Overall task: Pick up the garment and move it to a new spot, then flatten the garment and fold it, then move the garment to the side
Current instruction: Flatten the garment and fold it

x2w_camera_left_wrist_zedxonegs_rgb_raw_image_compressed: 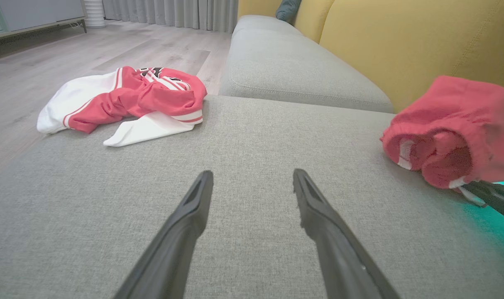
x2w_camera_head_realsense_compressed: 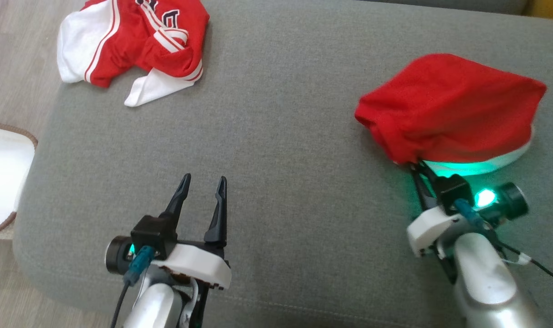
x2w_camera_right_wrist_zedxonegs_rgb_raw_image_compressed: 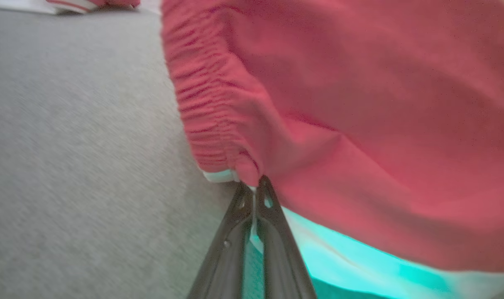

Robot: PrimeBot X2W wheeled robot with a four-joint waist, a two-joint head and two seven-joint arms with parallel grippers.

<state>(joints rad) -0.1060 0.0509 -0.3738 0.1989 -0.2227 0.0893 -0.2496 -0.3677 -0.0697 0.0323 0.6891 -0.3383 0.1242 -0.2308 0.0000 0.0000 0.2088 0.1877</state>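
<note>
Two garments sit on the grey sofa cushion (x2w_camera_head_realsense_compressed: pixel 281 136). The one in hand is the red garment (x2w_camera_head_realsense_compressed: pixel 449 107) at the right of the head view. The right gripper (x2w_camera_head_realsense_compressed: pixel 417 167) has its jaws pinched together on the garment's bunched lower-left corner, just where the gathered waistband (x2w_camera_right_wrist_zedxonegs_rgb_raw_image_compressed: pixel 202 108) ends. In the right wrist view the two fingers meet with a sliver of cloth between them.

From that pinch the cloth spreads up and to the right of the frame, so its long axis runs from lower left to upper right, away from the jaws. A white edge beneath it glows green from the wrist light. The right wrist view is smeared, so I cannot say for sure whether the bulk hangs clear of the cushion or drags on it.

The left gripper (x2w_camera_head_realsense_compressed: pixel 202 181) is at the lower left-centre, jaws apart and empty, fingers pointing up the frame, well apart from the red garment. The right arm is plainly the nearer, and I judge the carry to a new spot to be its job. Flattening would then bring the left gripper in from the left side.

The red-and-white garment (x2w_camera_head_realsense_compressed: pixel 135 45) lies crumpled at the upper left, at the cushion's edge.
</note>
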